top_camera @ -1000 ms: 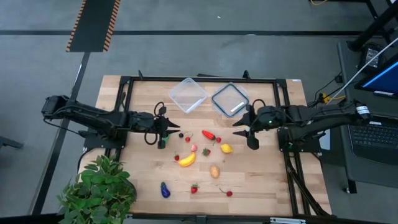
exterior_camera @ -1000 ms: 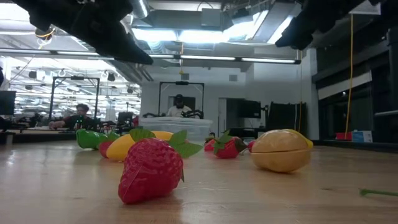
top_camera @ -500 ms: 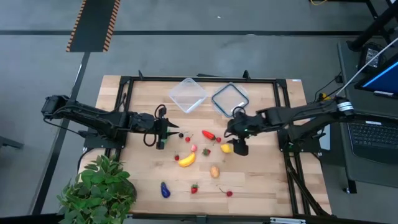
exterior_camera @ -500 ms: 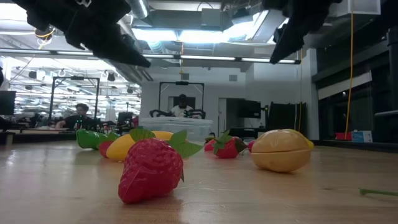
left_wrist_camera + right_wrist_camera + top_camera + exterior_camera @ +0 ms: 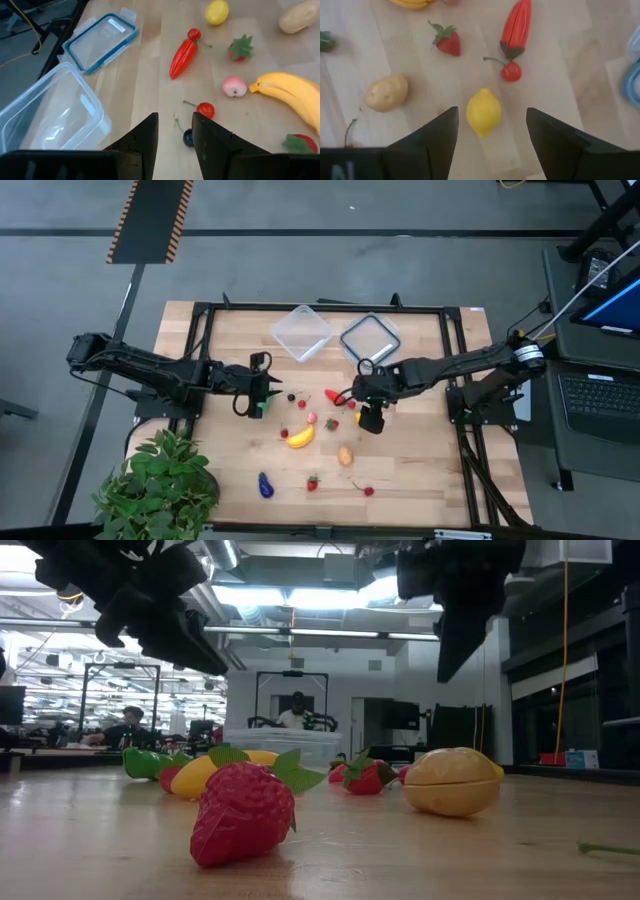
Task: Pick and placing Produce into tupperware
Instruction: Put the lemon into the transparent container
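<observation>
Toy produce lies scattered mid-table: a red chili (image 5: pixel 337 396), banana (image 5: pixel 300 437), potato (image 5: pixel 345 455), purple eggplant (image 5: pixel 265 485), strawberries and cherries. The clear tupperware (image 5: pixel 301 333) stands at the far side on its base. My right gripper (image 5: pixel 365 414) hangs open above the yellow lemon (image 5: pixel 483 112), one finger to each side of it and not touching. My left gripper (image 5: pixel 262 395) is open with a narrow gap, slanting down over a red cherry (image 5: pixel 205 110) and a dark one (image 5: pixel 188 137). It holds nothing.
The flat lid (image 5: pixel 370 340) lies to the right of the tub. A green piece (image 5: pixel 145 762) rests near my left gripper. A potted plant (image 5: pixel 160 480) stands at the table's near left corner. A black frame (image 5: pixel 200 360) rims the table.
My right gripper has swung from beside the lid toward the table's left and near side, sinking a little and tipping to point steeply down over the lemon. My left gripper has tipped slightly further down in place.
</observation>
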Action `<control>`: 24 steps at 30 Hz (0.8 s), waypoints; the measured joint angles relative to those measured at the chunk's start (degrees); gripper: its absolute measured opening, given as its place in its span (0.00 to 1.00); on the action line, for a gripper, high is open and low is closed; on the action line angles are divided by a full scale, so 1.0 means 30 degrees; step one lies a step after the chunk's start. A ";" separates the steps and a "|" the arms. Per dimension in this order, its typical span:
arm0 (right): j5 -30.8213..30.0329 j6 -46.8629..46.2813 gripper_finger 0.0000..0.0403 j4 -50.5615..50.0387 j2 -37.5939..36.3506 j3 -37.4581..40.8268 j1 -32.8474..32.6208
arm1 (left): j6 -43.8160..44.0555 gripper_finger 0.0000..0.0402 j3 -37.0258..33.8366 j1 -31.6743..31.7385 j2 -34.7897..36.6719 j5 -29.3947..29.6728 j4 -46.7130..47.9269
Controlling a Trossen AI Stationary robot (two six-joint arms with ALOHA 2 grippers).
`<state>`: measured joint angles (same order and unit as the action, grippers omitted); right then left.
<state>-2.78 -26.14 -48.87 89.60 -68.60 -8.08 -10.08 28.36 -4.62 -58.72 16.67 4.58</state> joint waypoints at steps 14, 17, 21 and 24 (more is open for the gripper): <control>0.0465 -0.0926 0.58 -0.0688 0.1859 0.0000 -0.0185 | -0.0761 0.26 0.0000 0.0000 0.0000 0.0262 -0.0006; 0.0475 -0.1463 0.58 -0.0744 0.2207 0.0007 -0.0382 | -0.0755 0.28 0.0000 0.0000 0.0000 0.0262 0.0001; 0.0475 -0.1719 0.58 -0.0719 0.2785 0.0007 -0.0702 | -0.0746 0.30 0.0000 0.0000 0.0000 0.0255 0.0001; 0.0488 -0.1826 0.58 -0.0563 0.3175 0.0007 -0.0838 | -0.0739 0.30 0.0000 0.0000 0.0000 0.0255 0.0009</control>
<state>-1.32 -31.62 -50.56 99.12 -68.58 -10.59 -12.29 28.36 -4.62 -58.72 17.43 4.60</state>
